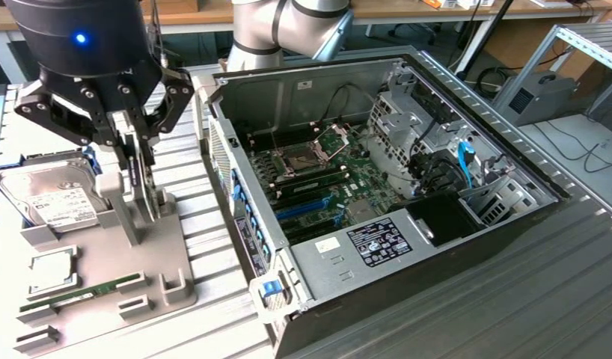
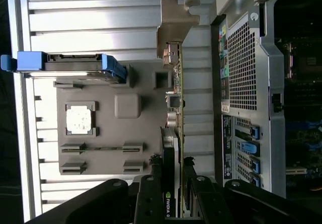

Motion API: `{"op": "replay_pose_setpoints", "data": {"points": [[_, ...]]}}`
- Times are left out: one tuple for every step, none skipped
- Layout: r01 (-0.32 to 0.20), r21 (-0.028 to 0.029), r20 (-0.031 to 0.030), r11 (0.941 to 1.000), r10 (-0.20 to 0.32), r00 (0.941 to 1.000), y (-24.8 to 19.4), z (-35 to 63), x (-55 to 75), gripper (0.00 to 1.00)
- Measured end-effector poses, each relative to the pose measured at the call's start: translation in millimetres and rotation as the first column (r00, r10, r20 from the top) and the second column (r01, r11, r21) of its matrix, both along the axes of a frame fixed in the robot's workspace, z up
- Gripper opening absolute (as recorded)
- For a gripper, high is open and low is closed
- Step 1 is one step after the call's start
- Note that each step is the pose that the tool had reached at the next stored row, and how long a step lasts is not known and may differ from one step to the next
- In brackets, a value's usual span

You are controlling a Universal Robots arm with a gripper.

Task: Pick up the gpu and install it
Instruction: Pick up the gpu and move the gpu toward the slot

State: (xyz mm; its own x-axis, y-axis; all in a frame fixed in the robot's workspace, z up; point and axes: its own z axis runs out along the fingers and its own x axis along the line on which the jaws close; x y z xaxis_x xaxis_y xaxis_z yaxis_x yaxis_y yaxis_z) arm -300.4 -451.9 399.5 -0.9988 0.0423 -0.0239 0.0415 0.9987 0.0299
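On gray tray (image 1: 166,262), hand (image 1: 135,146) clasps upright gpu (image 1: 150,196).

gpu (image 1: 142,185): green card on edge, upright, seen edge-on. Silver end bracket (image 2: 176,20) at the far end, black cooler (image 2: 168,189) with an NVIDIA label on one face. Clamped between the gripper (image 1: 136,149) fingers over the gray fixture (image 1: 136,269), beside the open PC case (image 1: 386,187). Can't tell if it's clear of its slot.

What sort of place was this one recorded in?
Likely a robotics lab workbench: an opened grey desktop computer case on a ribbed aluminium table, a grey plastic parts holder, wooden desks behind.
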Motion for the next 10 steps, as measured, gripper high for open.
{"op": "replay_pose_setpoints", "data": {"points": [[0.000,-0.0001,-0.0001,1.0000,0.000,1.0000,0.1,2.2,0.0,0.27],[0.000,-0.0002,-0.0001,1.0000,0.000,1.0000,0.3,4.4,0.0,0.27],[0.000,-0.0002,-0.0001,1.0000,0.000,1.0000,0.4,6.4,0.0,0.27],[0.000,-0.0002,0.0000,1.0000,0.000,1.0000,0.6,10.6,0.0,0.27],[0.000,-0.0001,0.0001,1.0000,0.000,1.0000,0.7,14.1,0.0,0.27],[0.000,-0.0002,0.0001,1.0000,0.000,1.0000,0.7,17.0,0.0,0.27],[0.000,-0.0002,0.0000,1.0000,0.000,1.0000,0.8,21.4,0.0,0.27],[0.000,-0.0002,0.0001,1.0000,0.000,1.0000,0.9,24.9,0.0,0.27],[0.000,-0.0002,0.0001,1.0000,0.000,1.0000,0.9,28.5,0.0,0.27],[0.000,-0.0002,0.0002,1.0000,0.000,1.0000,0.9,30.3,0.0,0.27]]}}
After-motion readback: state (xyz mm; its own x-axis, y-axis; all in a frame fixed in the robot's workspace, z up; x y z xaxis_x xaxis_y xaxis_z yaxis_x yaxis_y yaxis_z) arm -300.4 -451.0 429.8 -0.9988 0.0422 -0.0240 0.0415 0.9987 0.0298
